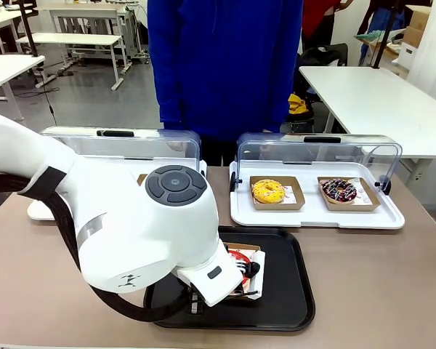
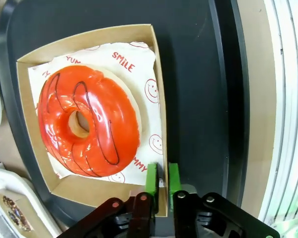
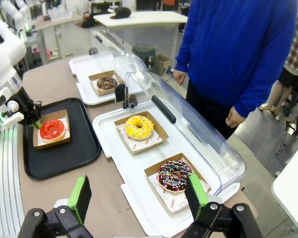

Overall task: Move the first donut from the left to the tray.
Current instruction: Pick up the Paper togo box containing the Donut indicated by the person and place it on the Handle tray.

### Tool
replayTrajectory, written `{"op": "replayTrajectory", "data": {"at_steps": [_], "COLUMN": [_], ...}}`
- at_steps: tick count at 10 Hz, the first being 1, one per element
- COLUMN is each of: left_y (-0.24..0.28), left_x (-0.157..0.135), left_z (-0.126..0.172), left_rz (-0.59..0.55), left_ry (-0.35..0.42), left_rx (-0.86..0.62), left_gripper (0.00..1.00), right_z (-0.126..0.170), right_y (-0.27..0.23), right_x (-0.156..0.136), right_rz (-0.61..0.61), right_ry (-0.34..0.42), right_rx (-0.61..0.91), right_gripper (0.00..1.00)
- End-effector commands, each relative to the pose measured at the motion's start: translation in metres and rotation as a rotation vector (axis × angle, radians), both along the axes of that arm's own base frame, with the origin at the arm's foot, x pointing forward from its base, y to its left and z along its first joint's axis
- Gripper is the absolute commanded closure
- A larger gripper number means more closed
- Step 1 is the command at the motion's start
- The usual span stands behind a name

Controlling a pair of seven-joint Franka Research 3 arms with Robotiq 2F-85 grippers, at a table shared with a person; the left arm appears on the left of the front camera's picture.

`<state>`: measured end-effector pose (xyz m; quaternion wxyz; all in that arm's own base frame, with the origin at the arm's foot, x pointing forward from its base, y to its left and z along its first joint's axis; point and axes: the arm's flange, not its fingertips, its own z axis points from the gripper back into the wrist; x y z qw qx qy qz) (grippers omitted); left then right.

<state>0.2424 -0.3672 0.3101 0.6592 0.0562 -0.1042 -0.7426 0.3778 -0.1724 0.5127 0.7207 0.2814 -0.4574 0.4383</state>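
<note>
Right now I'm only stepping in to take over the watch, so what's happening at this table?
The left hand is shut on the wall of the cardboard holder carrying the red donut, which already rests on the black tray. The right hand is open off to the side of the white tray with the yellow donut and the sprinkled donut. A person stands across the table.

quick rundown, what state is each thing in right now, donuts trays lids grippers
red donut: in its cardboard holder, sitting on the black tray
left gripper: fingers pinched shut on the holder's wall
right gripper: open, holding nothing
yellow donut: in its holder on the white tray
sprinkled donut: same white tray
clear lid: swung open
chocolate donut: on the other white tray
</note>
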Motion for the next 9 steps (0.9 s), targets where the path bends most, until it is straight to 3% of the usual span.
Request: {"op": "replayTrajectory", "data": {"at_steps": [1, 2, 3, 6, 8, 9], "left_y": [0.005, 0.007, 0.007, 0.009, 0.011, 0.002], "left_x": [0.003, 0.004, 0.004, 0.010, 0.012, 0.011], "left_z": [0.017, 0.027, 0.040, 0.077, 0.084, 0.071], "left_rz": [0.023, 0.033, 0.032, 0.025, -0.015, 0.034], "left_ry": [0.011, 0.013, 0.014, 0.044, 0.061, 0.021], "left_rx": [-0.019, -0.023, -0.023, -0.022, -0.041, -0.026], "left_gripper": [0.00, 0.38, 0.00, 0.00, 0.00, 0.00], "right_z": [0.001, 0.001, 0.001, 0.001, 0.001, 0.001], "right_y": [0.001, 0.001, 0.001, 0.001, 0.001, 0.001], "right_x": [0.002, 0.002, 0.002, 0.002, 0.002, 0.002], "right_rz": [0.008, 0.008, 0.008, 0.008, 0.008, 0.008], "right_ry": [-0.038, -0.038, -0.038, -0.038, -0.038, -0.038], "right_rx": [0.018, 0.018, 0.018, 0.018, 0.018, 0.018], "right_gripper": [0.00, 0.00, 0.00, 0.00, 0.00, 0.00]}}
